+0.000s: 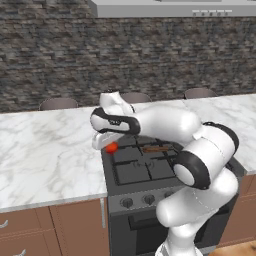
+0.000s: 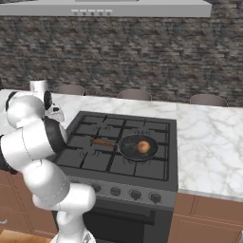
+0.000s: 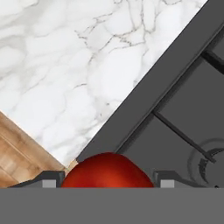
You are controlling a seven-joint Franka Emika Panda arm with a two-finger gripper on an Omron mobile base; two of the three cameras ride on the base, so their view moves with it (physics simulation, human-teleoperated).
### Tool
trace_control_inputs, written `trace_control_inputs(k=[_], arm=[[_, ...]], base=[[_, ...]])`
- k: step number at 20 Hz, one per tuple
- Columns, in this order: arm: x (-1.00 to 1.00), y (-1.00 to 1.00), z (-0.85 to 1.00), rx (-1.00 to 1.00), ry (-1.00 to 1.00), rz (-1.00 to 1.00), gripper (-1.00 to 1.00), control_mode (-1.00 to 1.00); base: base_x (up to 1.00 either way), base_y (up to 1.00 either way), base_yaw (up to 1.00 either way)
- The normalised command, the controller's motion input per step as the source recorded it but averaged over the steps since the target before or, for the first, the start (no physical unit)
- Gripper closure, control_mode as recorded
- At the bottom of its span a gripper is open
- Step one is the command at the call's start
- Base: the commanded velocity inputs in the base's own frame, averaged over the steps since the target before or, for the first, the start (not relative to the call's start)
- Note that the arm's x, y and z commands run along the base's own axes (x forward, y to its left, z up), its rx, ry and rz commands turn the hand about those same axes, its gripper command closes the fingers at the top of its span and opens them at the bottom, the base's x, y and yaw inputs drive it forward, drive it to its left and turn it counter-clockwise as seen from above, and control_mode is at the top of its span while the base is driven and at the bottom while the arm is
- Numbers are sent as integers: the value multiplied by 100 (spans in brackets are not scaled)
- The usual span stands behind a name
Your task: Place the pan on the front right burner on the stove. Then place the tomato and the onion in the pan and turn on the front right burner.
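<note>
Red tomato [image 1: 111, 147] hangs under our gripper [image 1: 107, 145] at the stove's [image 1: 131, 172] left edge. From the right, the onion [image 2: 143, 147] sits in the pan [image 2: 137, 147]; we must carry across. Hand view: fingers [image 3: 51, 179] pinch the tomato's sides.

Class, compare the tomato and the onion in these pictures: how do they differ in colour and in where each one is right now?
The tomato is glossy bright red; the onion is duller brown-orange. The onion lies inside the pan on the stove, while the tomato sits between the fingertips of the gripper over the stove's left edge, outside the pan. Both are small round balls of similar size.
</note>
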Motion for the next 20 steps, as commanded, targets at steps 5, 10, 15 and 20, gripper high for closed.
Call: trace_control_inputs(k=[5,10,15,20], arm=[[0,-72,41,0,0,-11,100,-100],[0,-74,32,0,0,-10,100,-100],[1,-73,14,0,0,-10,100,-100],[8,-77,1,0,0,-10,100,-100]], base=[[0,0,0],[0,0,0],[0,0,0],[0,0,0]])
